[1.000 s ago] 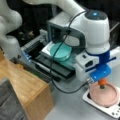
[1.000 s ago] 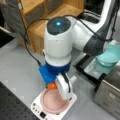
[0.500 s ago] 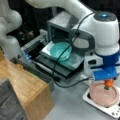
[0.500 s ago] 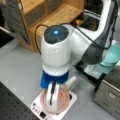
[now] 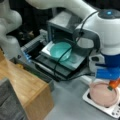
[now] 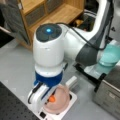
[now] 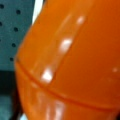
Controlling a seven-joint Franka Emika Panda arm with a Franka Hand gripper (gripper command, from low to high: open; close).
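the gripper (image 6: 50,98) is clamped on an orange object (image 5: 113,84), which hangs just above the pink frying pan in both front views. the pan sits on a white hot plate. beyond the pan, a teal bowl (image 5: 60,50) rests at the open oven (image 5: 62,27).

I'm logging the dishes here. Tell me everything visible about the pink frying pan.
The pink frying pan is round, smooth and pale pink, plastic by its look. It sits upright on a white hot plate, at a front view's bottom right. The gripper hangs over its rim with a small orange thing at its tip.
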